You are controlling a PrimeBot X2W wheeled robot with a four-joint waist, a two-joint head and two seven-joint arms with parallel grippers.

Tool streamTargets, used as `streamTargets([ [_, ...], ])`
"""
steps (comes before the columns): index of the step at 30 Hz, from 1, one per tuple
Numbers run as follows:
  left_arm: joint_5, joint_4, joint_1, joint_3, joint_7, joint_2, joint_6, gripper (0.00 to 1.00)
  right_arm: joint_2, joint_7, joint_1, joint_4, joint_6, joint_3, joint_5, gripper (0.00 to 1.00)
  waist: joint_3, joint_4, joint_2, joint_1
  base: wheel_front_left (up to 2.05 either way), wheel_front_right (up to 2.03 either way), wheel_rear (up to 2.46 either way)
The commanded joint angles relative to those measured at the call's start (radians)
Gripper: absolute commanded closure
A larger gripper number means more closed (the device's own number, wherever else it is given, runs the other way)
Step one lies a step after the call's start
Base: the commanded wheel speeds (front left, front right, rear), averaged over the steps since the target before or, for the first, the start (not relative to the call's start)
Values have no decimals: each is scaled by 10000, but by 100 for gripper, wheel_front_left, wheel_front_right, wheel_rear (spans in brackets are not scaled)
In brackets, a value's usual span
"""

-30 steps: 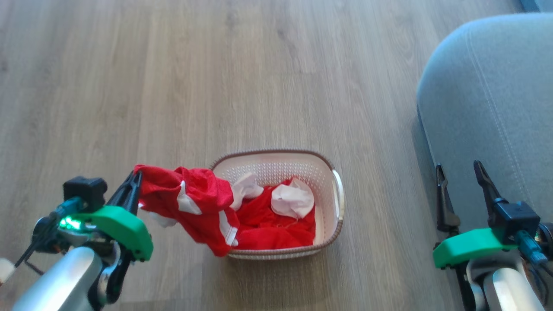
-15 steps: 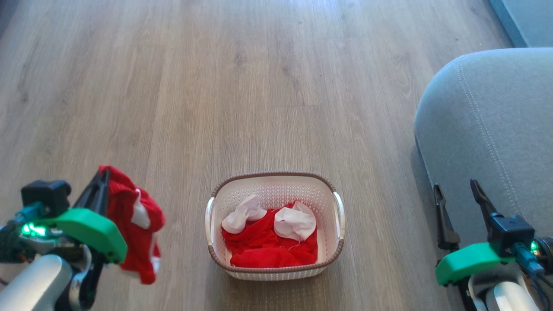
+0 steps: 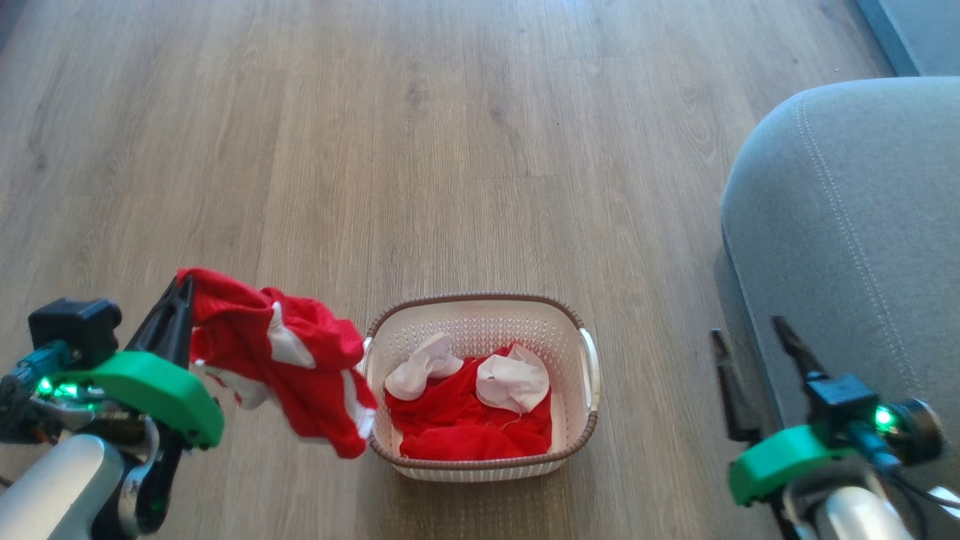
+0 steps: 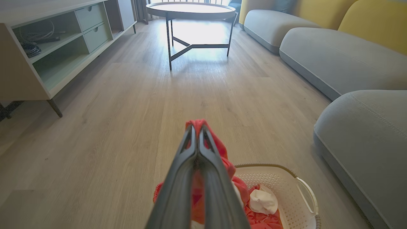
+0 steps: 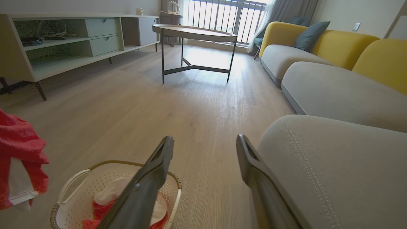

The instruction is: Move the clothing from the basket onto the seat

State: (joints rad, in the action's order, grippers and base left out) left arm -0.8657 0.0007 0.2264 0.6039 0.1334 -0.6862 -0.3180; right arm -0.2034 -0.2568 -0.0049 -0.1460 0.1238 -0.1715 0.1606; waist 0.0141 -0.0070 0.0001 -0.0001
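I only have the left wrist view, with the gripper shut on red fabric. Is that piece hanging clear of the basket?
Observer: Mostly. In the head view the held clothing hangs from the left gripper on the robot's left of the basket. Its lowest end overlaps the left rim, and I cannot tell whether it touches.
Operator: And the right gripper?
Observer: The right gripper is open, holds nothing, and is beside the edge of the seat that faces the basket.
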Motion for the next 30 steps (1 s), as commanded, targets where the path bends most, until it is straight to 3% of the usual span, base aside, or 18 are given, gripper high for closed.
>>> streamTargets([
  [1,30,-365,744,-531,38,-420,-34,100,-239,-49,-580,242,69,-454,84,0,6,16,-1,1,0,0,0],
  [7,266,-689,1206,-83,-141,-21,133,100,-342,-49,-1577,17,69,-2617,325,0,-52,45,-1,1,0,0,0],
  [17,750,-968,2253,889,-631,914,507,100,22,-49,-3968,-676,69,-5933,1114,0,-103,189,-1,1,0,0,0],
  [24,894,-1028,2724,1434,-833,1563,763,100,214,-49,-5089,-1113,69,-7028,1630,0,-126,388,-1,1,0,0,0],
  [30,1012,-1227,2908,1841,-990,1932,893,100,163,-49,-5449,-1228,69,-7023,1762,0,-188,497,-1,1,0,0,0],
])
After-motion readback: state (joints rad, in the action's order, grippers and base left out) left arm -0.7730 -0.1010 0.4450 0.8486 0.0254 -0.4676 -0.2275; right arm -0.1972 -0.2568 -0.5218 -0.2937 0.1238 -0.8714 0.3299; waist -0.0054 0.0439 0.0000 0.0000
